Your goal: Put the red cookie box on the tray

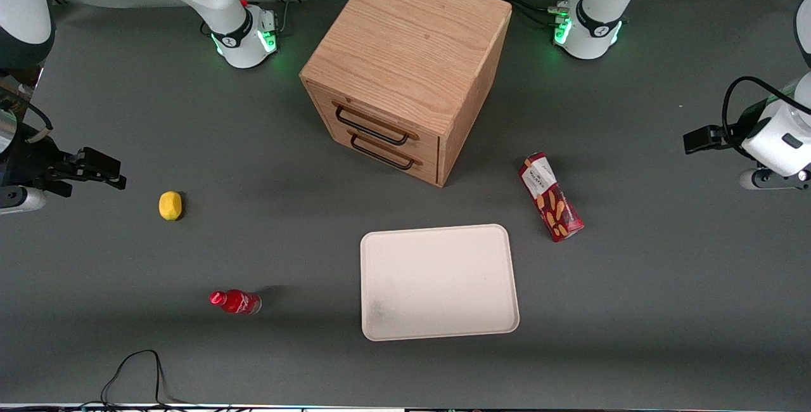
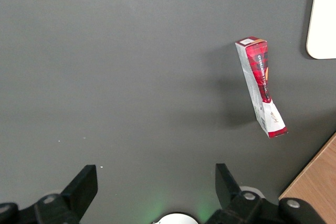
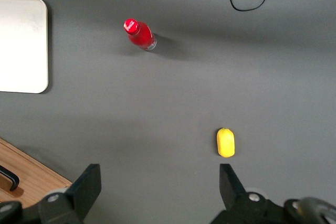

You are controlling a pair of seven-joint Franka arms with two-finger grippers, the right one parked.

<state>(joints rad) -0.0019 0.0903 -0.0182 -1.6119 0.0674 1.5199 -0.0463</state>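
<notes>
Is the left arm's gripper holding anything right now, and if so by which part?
Nothing. The gripper hangs open over bare table, apart from the red cookie box, which lies beside the tray.

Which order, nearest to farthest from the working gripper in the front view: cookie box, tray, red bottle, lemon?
From the open gripper, hovering at the working arm's end of the table:
1. red cookie box, lying on the table beside the tray.
2. tray, mid-table, nearer the front camera.
3. red bottle, toward the parked arm's end.
4. lemon, farthest.

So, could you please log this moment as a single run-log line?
stage: before grasp | gripper: open, above bare table, apart from red cookie box | box: flat on table beside tray | tray: holds nothing
</notes>
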